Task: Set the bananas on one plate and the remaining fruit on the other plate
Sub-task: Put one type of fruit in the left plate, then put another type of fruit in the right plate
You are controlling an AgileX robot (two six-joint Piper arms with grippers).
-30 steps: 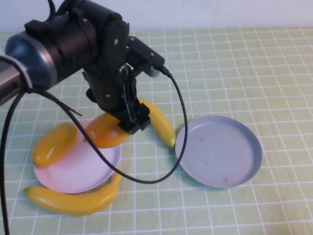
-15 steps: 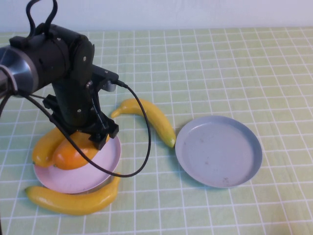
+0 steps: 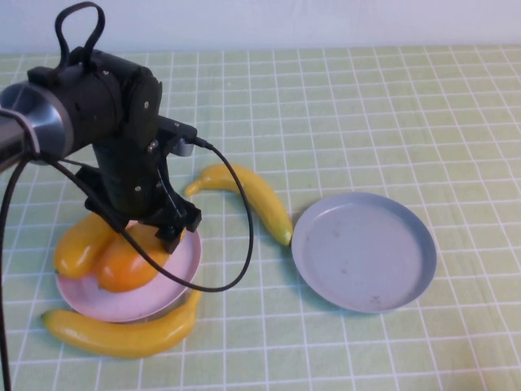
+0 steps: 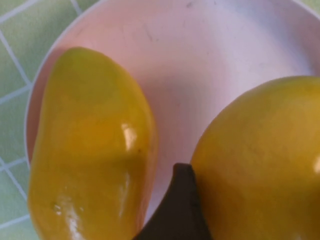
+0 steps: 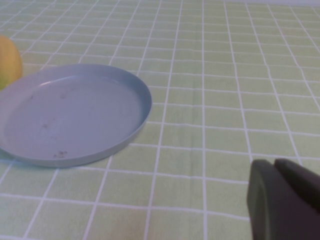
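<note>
On the pink plate [image 3: 167, 281]: two mangoes [image 3: 130, 259] lay side by side.
Left gripper [image 3: 167, 232]: just above one mango, fingers spread, gripping nothing.
Right gripper [image 5: 285, 202]: closed, empty, near the grey-blue plate [image 5: 75, 112].

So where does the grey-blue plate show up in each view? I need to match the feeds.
High view: grey-blue plate at lower right, bare, a banana tip near its left rim.
Left wrist view: not in it; only the pink plate and two mangoes.
Right wrist view: left half, beyond the shut right claw.
Shared landmark: that banana's tip beside the plate.
</note>
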